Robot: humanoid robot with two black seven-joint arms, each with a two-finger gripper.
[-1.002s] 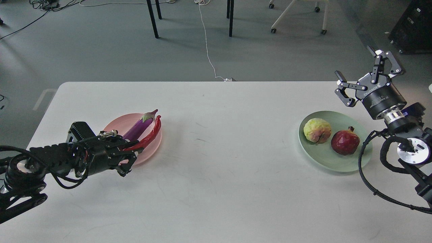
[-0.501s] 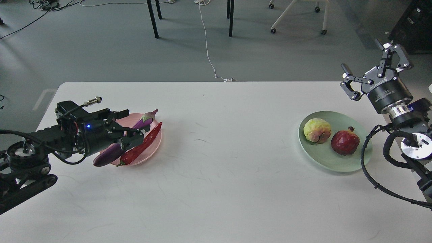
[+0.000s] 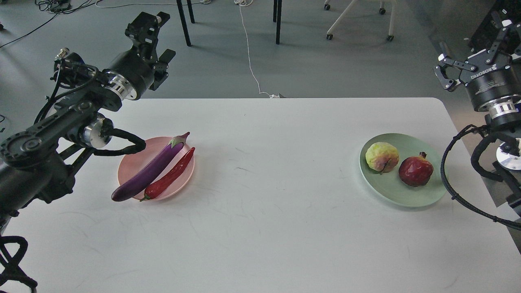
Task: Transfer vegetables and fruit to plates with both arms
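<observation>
Resting across the pink plate (image 3: 129,167) near the table's left edge, eggplant (image 3: 147,171) and chili pepper (image 3: 170,175) look glossy, slippery, best gripped mid-length. Pomegranate (image 3: 415,171) and bumpy fruit (image 3: 381,156) share the green plate (image 3: 407,195). Left gripper (image 3: 151,25): open, empty; right gripper (image 3: 474,51) spread, empty.

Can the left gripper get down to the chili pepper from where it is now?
Probably yes. The left gripper is raised above the table's far edge, holding nothing. The chili pepper lies on the pink plate with nothing over it; only the eggplant lies close along one side.
</observation>
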